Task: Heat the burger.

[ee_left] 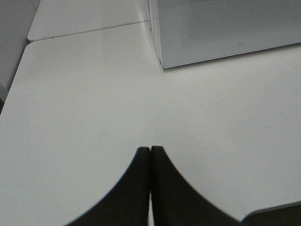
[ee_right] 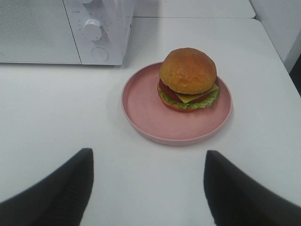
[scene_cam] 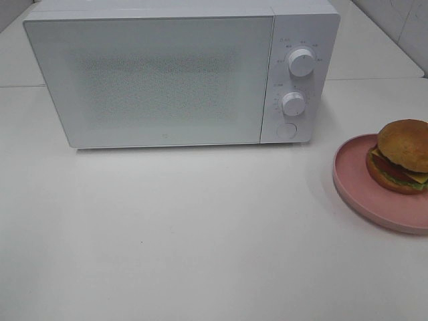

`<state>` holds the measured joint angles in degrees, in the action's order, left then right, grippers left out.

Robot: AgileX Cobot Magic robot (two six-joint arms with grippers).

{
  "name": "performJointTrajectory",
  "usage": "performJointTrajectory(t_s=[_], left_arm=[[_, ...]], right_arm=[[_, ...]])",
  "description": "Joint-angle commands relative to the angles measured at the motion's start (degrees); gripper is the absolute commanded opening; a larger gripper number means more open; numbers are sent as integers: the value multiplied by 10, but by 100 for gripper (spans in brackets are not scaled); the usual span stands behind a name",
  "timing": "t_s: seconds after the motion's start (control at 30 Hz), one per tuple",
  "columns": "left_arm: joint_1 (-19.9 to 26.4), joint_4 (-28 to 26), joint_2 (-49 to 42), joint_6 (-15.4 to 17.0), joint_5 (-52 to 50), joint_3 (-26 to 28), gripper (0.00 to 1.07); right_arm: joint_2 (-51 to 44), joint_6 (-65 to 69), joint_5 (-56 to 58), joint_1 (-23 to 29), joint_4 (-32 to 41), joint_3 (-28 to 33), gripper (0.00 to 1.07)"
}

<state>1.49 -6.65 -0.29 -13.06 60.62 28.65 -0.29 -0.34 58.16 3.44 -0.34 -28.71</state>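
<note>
The burger (scene_cam: 403,155) with a golden-brown bun, lettuce, tomato and cheese sits on a round pink plate (scene_cam: 354,187) at the right edge of the white table. The white microwave (scene_cam: 154,73) stands at the back with its door shut. In the right wrist view my right gripper (ee_right: 148,176) is open and empty, some way in front of the burger (ee_right: 188,77) on its plate (ee_right: 146,113). In the left wrist view my left gripper (ee_left: 150,149) is shut and empty above bare table, off the microwave's (ee_left: 225,28) left front corner. Neither gripper shows in the exterior view.
The microwave has two round knobs (scene_cam: 301,61) and a round button (scene_cam: 286,130) on its right panel. A seam (ee_left: 84,32) between table tops runs behind the left gripper. The table's right edge (ee_right: 277,52) lies just past the plate.
</note>
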Motion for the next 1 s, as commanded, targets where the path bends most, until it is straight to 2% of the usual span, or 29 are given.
performJointTrajectory(t_s=[0.03, 1.0], left_arm=[[-4, -4, -15, 1, -9, -1, 0], [-3, -4, -14, 1, -9, -1, 0]], right_arm=[[-14, -2, -7, -2, 3, 1, 64], [-14, -2, -7, -2, 3, 1, 64]])
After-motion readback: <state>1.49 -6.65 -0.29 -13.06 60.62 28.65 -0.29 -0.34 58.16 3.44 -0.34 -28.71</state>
